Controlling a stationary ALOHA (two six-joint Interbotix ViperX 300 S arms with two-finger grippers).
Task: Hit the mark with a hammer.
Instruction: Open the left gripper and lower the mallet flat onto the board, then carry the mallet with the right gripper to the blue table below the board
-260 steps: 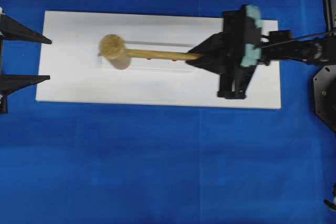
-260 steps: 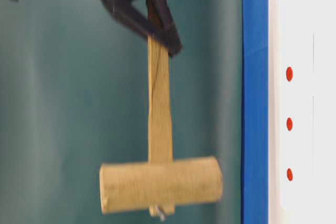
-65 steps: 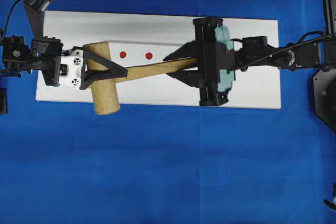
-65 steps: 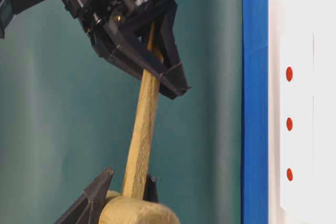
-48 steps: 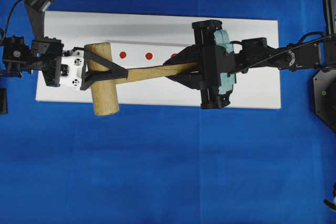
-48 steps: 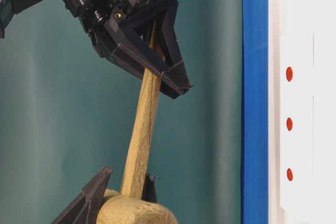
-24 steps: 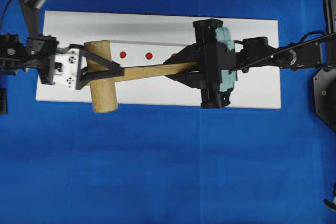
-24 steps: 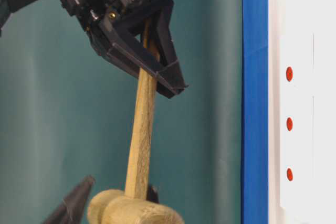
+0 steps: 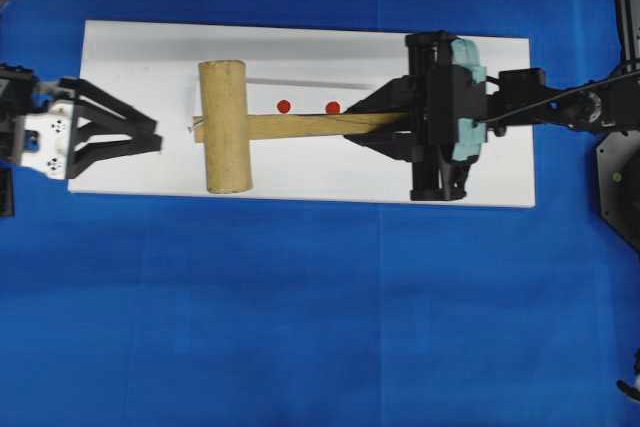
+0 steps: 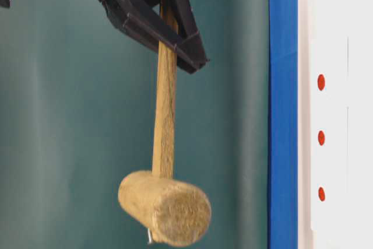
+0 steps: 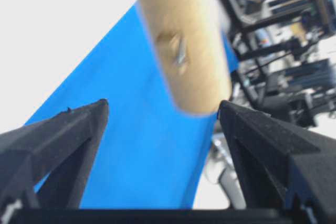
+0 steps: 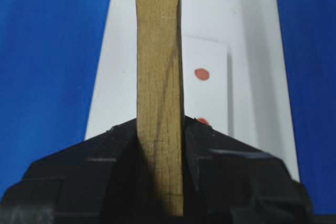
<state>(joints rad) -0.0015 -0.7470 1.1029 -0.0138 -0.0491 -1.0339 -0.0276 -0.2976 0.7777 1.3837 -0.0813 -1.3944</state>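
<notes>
Blue cloth-covered desk (image 9: 300, 327) fills the overhead view, flat and evenly lit; table-level view shows a plain teal backdrop (image 10: 58, 115) behind the scene, with the blue surface as a vertical band and the white board to its right. Large white rectangular board (image 9: 130, 57) lies on the blue desk, long side left to right. On it a smaller white block (image 10: 332, 126) carries three red dots in a row at table level; overhead only two dots are exposed, just right of the mallet head and just above the handle. Which dot is the mark cannot be told by size from these views; the hammer head covers the block's left end overhead. Hammer (image 9: 224, 126), light wood, is held in the air above the board, thick cylindrical head crosswise to the handle, slim flat handle running right into the right end effector (image 9: 385, 125), which is clenched on the handle end, seen clearly in the right wrist view with the handle (image 12: 159, 77) standing between the black fingers. At table level the head is clear of the board, not touching. Left end effector (image 9: 150, 137) sits at the board's left edge, well apart from the hammer head, fingers (image 11: 58, 135) spread wide and released, nothing between them; a small screw (image 11: 179, 55) shows in the head's side
</notes>
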